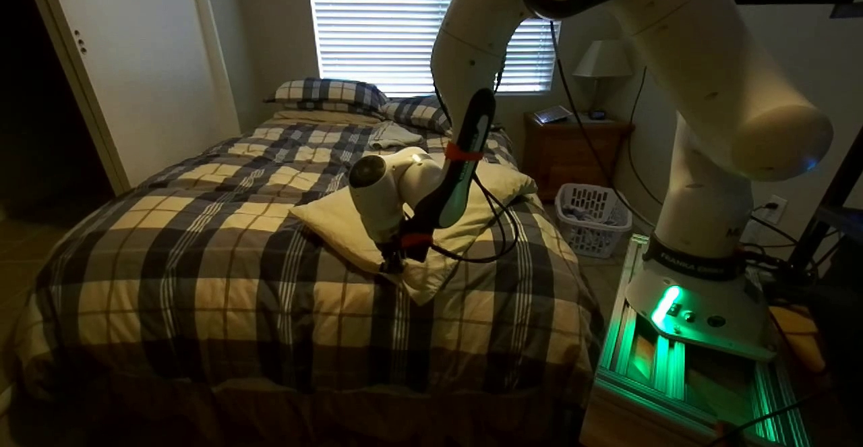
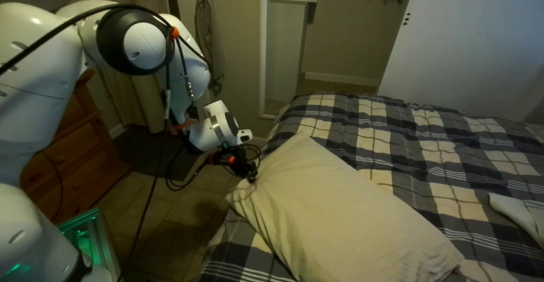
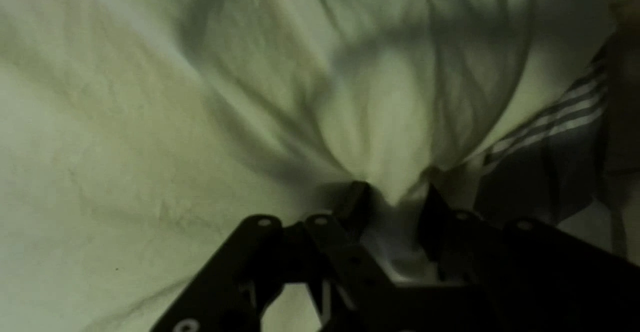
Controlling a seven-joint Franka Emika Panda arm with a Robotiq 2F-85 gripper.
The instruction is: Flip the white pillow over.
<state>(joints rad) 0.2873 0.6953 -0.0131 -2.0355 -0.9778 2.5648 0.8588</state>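
Observation:
The white pillow (image 1: pixel 330 221) is a large, plain cream rectangle lying at an angle on the checked bed, near its edge. The arm covers part of it in an exterior view. It shows more fully in an exterior view (image 2: pixel 335 207), where its edge by the gripper is creased. My gripper (image 2: pixel 252 177) points down at the pillow's edge near one corner; it also shows at the pillow's front edge (image 1: pixel 391 266). In the wrist view, cream cloth (image 3: pixel 395 136) bunches into folds that run between the two dark fingertips (image 3: pixel 395 212). The fingers pinch this cloth.
The checked bedspread (image 1: pixel 222 285) surrounds the pillow. Plaid pillows (image 1: pixel 330 94) lie at the bed's head, and a folded light cloth (image 1: pixel 394 135) lies mid-bed. A white laundry basket (image 1: pixel 592 218) and a wooden nightstand (image 1: pixel 573 150) stand beside the bed. Cables loop near the wrist.

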